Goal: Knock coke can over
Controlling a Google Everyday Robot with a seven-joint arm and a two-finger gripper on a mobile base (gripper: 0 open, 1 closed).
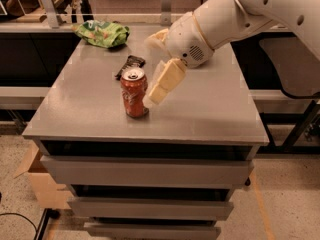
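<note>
Gripper (150, 100) was tilted down w/ tip just beside upright coke can (134, 95) on grey table (210, 115); open or closed, couldn't tell.

A grey drawer cabinet (150, 171) stands on speckled floor (285, 211), perhaps a cardboard box (37, 186) beside it.

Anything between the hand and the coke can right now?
Nothing visible. The hand sits just image-right of the upright coke can, its tip at or almost at the can's side. The dark wrapper lies behind the can and the green chip bag farther back, both outside that gap.
</note>
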